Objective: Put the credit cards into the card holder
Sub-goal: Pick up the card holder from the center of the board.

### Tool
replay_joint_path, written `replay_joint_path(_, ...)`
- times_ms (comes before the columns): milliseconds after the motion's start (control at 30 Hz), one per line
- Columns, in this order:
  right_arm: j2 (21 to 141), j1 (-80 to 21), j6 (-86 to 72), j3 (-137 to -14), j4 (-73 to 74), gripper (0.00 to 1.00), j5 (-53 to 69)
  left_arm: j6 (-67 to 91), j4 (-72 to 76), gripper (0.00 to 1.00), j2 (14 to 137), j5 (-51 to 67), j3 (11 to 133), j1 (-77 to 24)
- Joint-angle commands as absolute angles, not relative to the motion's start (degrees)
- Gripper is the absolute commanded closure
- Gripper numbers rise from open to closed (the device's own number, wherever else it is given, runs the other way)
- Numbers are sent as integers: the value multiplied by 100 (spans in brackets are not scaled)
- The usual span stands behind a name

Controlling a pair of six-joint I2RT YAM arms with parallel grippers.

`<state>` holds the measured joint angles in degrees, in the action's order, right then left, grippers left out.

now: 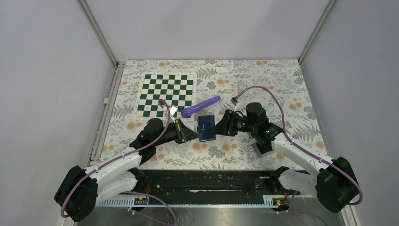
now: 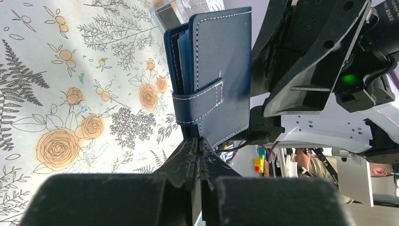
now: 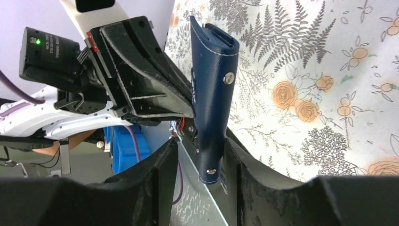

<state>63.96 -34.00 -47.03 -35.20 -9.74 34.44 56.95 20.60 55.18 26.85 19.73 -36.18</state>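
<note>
The navy-blue card holder is folded and sits between my two grippers in the middle of the table. My left gripper is shut on its near edge, as seen in the left wrist view, where the card holder shows its strap. My right gripper is open; in the right wrist view its fingers straddle the riveted edge of the card holder, with a gap on the left side. A clear tray holding a dark card shows behind the holder.
A purple cylinder lies just behind the card holder. A green-and-white chessboard mat lies at the back left, and the small clear tray on the right, under my right arm. Grey walls enclose the floral tablecloth.
</note>
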Motion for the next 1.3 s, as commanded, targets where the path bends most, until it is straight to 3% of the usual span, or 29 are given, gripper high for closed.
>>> replay_joint_path(0, 6275, -3379, -4772, -3714, -1309, 53, 4060, 5691, 2517, 100, 5486, 2887, 1940, -3651)
replay_joint_path(367, 6331, -3384, -4926, -3752, -1576, 34, 4351, 5744, 2766, 100, 5559, 3177, 2242, -3778)
replay_joint_path(467, 6308, -3384, -4949, -3788, -1597, 39, 4402, 5787, 2845, 98, 5601, 3194, 2251, -3828)
replay_joint_path(600, 6250, -3384, -4915, -3857, -1475, 59, 4442, 5779, 2884, 92, 5599, 3223, 2266, -3880)
replay_joint_path(667, 6198, -3382, -4815, -3894, -1290, 77, 4454, 5766, 2915, 83, 5599, 3243, 2285, -3907)
replay_joint_path(733, 6131, -3384, -4710, -3913, -1125, 95, 4450, 5774, 2931, 70, 5589, 3214, 2281, -3934)
replay_joint_path(767, 6075, -3384, -4608, -3930, -1000, 100, 4421, 5782, 2925, 61, 5559, 3192, 2281, -3941)
replay_joint_path(867, 5813, -3384, -4297, -4023, -473, 100, 4247, 5749, 2775, 39, 5396, 3096, 2274, -3964)
replay_joint_path(967, 5496, -3378, -3884, -4159, 274, 100, 3913, 5541, 2267, 24, 4984, 2823, 2338, -3964)
replay_joint_path(1267, 4813, -3384, -3145, -4500, 1409, 100, 3201, 5047, 692, 9, 3818, 1776, 2623, -3955)
